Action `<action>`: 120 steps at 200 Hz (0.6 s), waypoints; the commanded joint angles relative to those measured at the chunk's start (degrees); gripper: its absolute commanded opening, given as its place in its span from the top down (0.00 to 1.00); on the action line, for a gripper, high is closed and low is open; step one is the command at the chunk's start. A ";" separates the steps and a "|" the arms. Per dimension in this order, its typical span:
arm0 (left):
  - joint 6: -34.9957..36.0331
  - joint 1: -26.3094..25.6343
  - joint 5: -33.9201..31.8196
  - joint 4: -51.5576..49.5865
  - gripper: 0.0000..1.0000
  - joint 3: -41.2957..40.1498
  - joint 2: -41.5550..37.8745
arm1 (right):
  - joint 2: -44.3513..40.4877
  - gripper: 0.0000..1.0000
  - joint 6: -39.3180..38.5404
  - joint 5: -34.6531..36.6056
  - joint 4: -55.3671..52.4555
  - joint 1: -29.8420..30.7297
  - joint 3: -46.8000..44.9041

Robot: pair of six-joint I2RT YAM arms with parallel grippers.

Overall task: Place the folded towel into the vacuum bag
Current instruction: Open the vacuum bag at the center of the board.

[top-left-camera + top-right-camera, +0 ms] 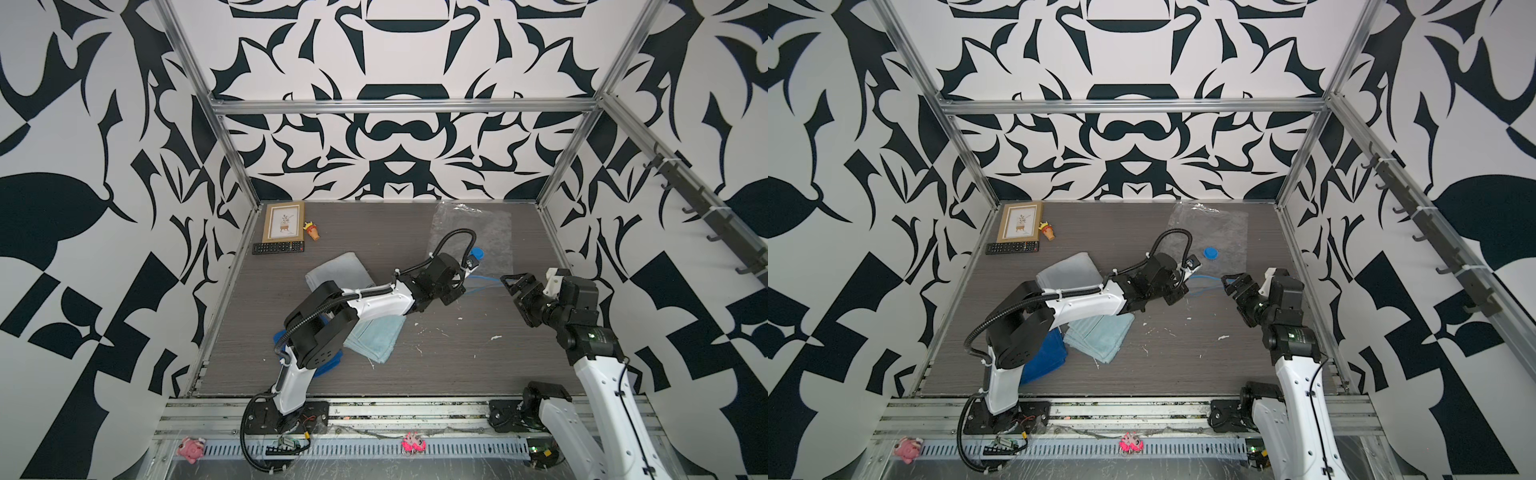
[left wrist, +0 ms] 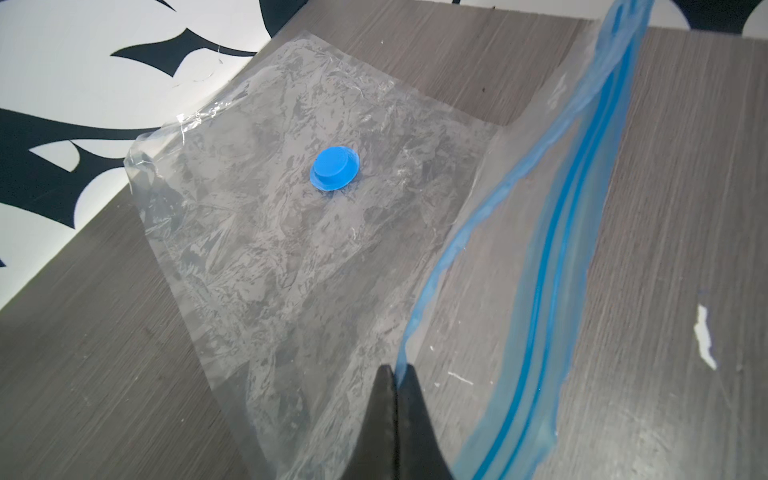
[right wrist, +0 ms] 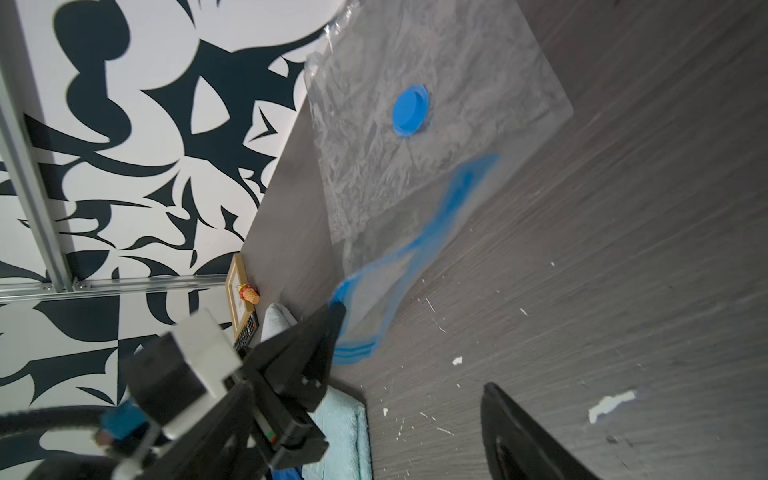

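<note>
In the far left corner of the table (image 1: 457, 361), a picture frame (image 1: 284, 221) lies flat. A small toy figure (image 1: 312, 231) sits just beside it and a black remote (image 1: 278, 248) lies along its near edge.

Nearer the middle there are three folded towels. A grey towel (image 1: 336, 268) lies farthest back. A light blue towel (image 1: 1100, 336) lies nearer the front. A dark blue towel (image 1: 1045, 357) is at the front left, mostly hidden under the left arm's base joints. All three are outside the bag and well apart from it.

The left arm reaches across the grey and light blue towels toward the right. The left claw (image 2: 395, 376) is pinched narrow on the near corner of the vacuum bag (image 1: 482, 228), at its blue zip strip (image 2: 552, 266), and holds that edge up off the table.

The rest of the bag lies flat and crinkled on the far right part of the table, reaching back to the wall. Its round blue valve cap (image 1: 1212, 253) faces up and nothing shows inside it.

Right of the raised zip end, the right claw (image 1: 508, 283) hangs low over the table with its jaws wide and holding nothing. In the top views it is near the strip, and whether it touches it cannot be told. A few white flecks (image 1: 496, 337) dot the table in front of it.
</note>
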 commanded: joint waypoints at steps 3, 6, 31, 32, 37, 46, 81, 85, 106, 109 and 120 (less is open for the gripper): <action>-8.04 0.65 3.77 -4.22 1.00 3.46 -0.98 | -0.27 0.15 1.07 -3.70 0.94 -0.27 -3.43; -8.32 0.65 3.81 -4.33 1.00 3.74 -0.90 | 0.00 0.16 1.22 -4.09 1.41 -0.28 -3.91; -10.40 0.66 4.69 -4.80 1.00 4.89 -0.72 | 2.70 0.17 2.07 -5.54 5.11 -0.12 -4.92; -10.45 0.66 4.65 -4.80 1.00 4.93 -0.71 | 2.86 0.17 2.11 -5.57 5.23 -0.12 -4.88; -10.82 0.66 4.85 -4.81 1.00 4.97 -0.79 | 3.42 0.18 2.15 -5.66 5.83 0.02 -4.84; -11.31 0.65 4.83 -4.91 1.00 4.97 -0.94 | 4.39 0.18 2.32 -5.60 6.84 0.30 -4.43; -12.64 0.66 4.72 -5.35 1.00 4.57 -1.57 | 7.84 0.18 3.72 -3.46 10.78 3.64 -1.61; -12.77 0.65 4.73 -5.33 1.00 4.49 -1.71 | 8.20 0.18 3.74 -2.90 11.02 4.43 -1.12; -13.21 0.66 4.70 -5.34 1.00 4.10 -2.33 | 9.95 0.18 3.51 0.45 11.70 8.76 1.15; -13.27 0.65 4.70 -5.37 1.00 4.01 -2.45 | 10.26 0.18 3.43 1.09 11.69 9.34 1.43; -13.18 0.65 4.54 -5.02 1.00 3.70 -2.63 | 11.51 0.18 3.26 3.02 11.63 11.29 2.25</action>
